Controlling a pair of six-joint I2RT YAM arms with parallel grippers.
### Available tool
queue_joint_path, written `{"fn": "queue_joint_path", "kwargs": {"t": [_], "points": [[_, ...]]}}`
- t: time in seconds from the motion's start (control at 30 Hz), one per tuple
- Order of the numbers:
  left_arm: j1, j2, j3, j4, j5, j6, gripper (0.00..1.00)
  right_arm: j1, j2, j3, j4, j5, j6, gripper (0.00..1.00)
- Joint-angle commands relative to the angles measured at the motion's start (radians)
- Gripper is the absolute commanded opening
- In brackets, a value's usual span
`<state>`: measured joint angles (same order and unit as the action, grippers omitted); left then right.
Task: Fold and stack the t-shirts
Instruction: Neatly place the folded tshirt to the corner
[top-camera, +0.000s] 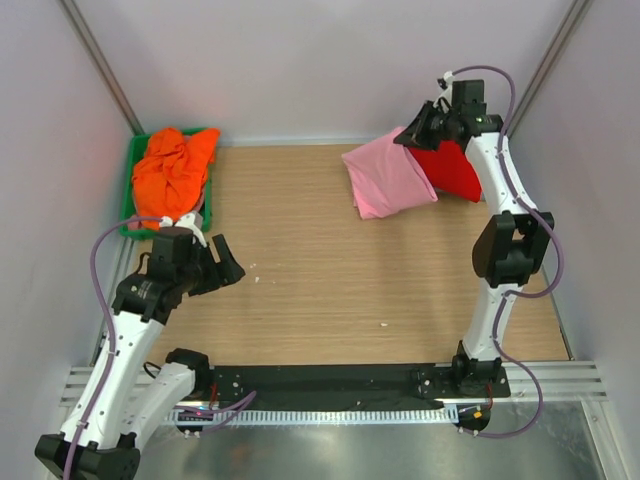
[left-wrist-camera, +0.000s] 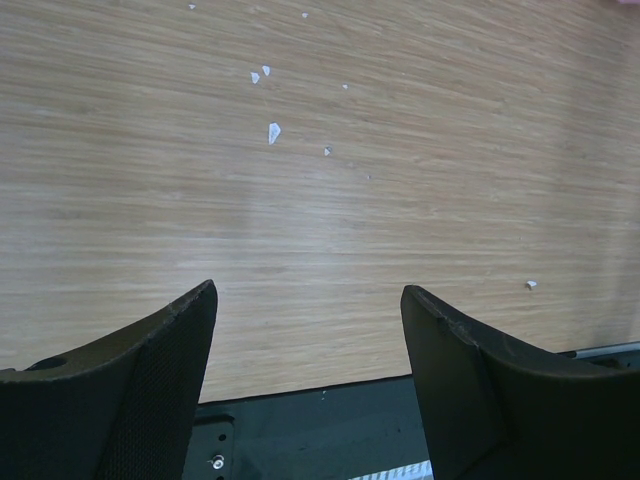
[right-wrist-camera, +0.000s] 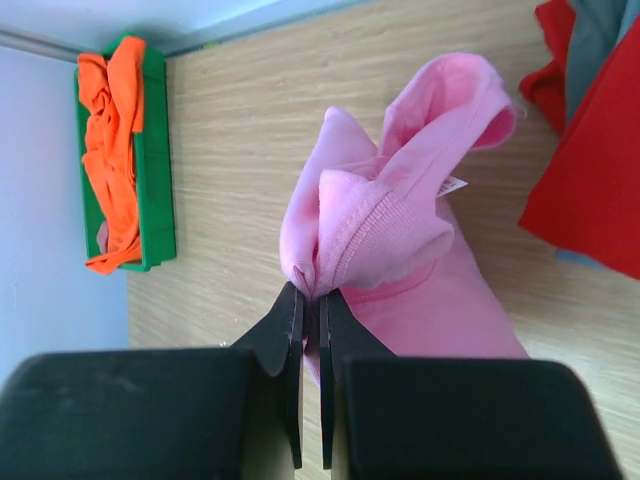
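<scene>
Pink t-shirt (right-wrist-camera: 400, 230) is clamped in my right claw (right-wrist-camera: 310, 293) at the far right; my left claw (left-wrist-camera: 308, 290) hangs spread apart over the wooden table (left-wrist-camera: 430, 150).

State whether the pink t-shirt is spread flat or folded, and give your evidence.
Folded: the pink t-shirt lies as a compact doubled bundle, one edge pinched in the right end effector.

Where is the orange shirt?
In the top view, the orange shirt lies crumpled in the green bin in the far left corner of the table.
</scene>
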<state>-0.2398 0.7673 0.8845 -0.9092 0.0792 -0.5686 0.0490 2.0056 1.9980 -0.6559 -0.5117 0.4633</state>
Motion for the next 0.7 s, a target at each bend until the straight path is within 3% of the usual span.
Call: {"fn": "queue_joint_path", "kwargs": {"t": [0.0,0.13,0.37,0.67], "points": [[0.005,0.001,0.007,0.032,-0.007,-0.001,0.75,-0.017,0.042,0.169,-0.077,-0.002,-0.025,0.01],[0.005,0.006,0.007,0.030,-0.009,-0.001,0.75,-0.034,0.114,0.346,-0.174,-0.001,-0.028,0.02],[0.010,0.017,0.007,0.030,-0.006,-0.001,0.75,-0.109,0.183,0.568,-0.165,-0.040,0.063,0.01],[0.016,0.030,0.007,0.030,-0.006,-0.001,0.75,-0.218,0.182,0.579,-0.054,-0.204,0.185,0.01]]}}
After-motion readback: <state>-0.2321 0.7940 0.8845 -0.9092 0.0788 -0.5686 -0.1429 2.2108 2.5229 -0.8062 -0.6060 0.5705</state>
